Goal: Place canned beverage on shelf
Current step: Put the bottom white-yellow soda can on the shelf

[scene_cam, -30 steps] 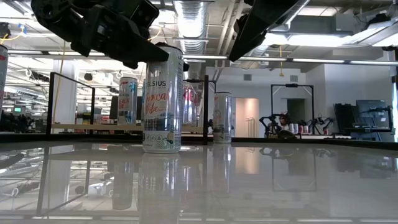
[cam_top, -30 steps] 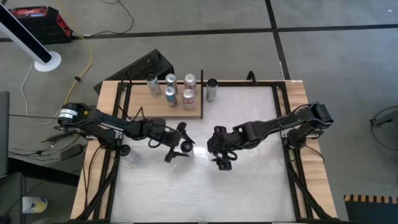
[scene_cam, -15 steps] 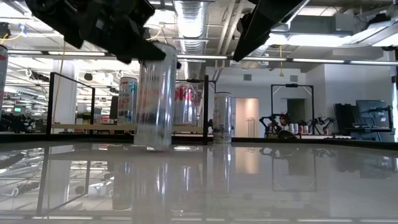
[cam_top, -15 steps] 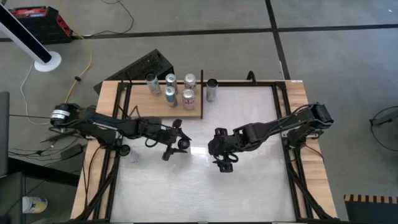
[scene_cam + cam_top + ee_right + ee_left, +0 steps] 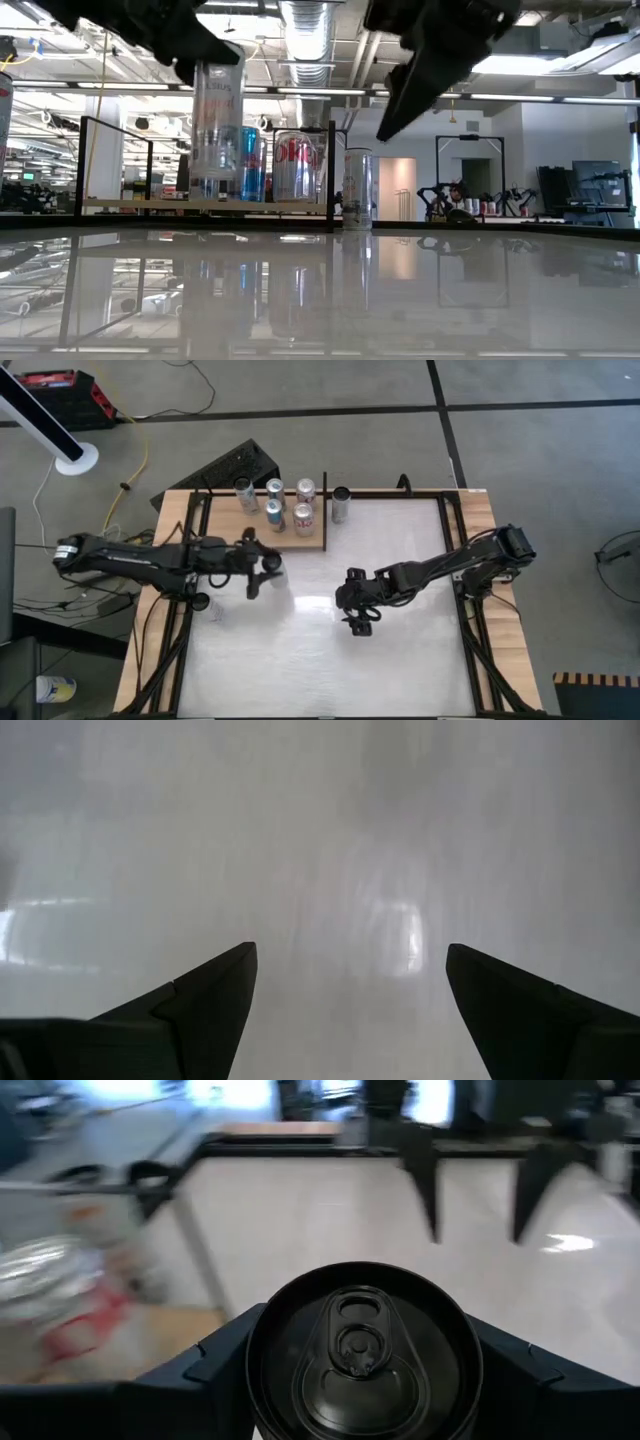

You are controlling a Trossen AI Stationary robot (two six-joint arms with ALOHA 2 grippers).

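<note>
Can [image 5: 217,125] in left pincer [image 5: 262,569], lettering unreadable, shelf [image 5: 310,540] near

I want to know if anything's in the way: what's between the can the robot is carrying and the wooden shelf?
Nothing: in the high view only bare white tabletop separates the held can from the shelf.

Looked like a robotics lab: exposed ceiling ducts [image 5: 318,25], a monitor [image 5: 595,190] and another robot rig [image 5: 445,195] behind the table [image 5: 400,290].
</note>
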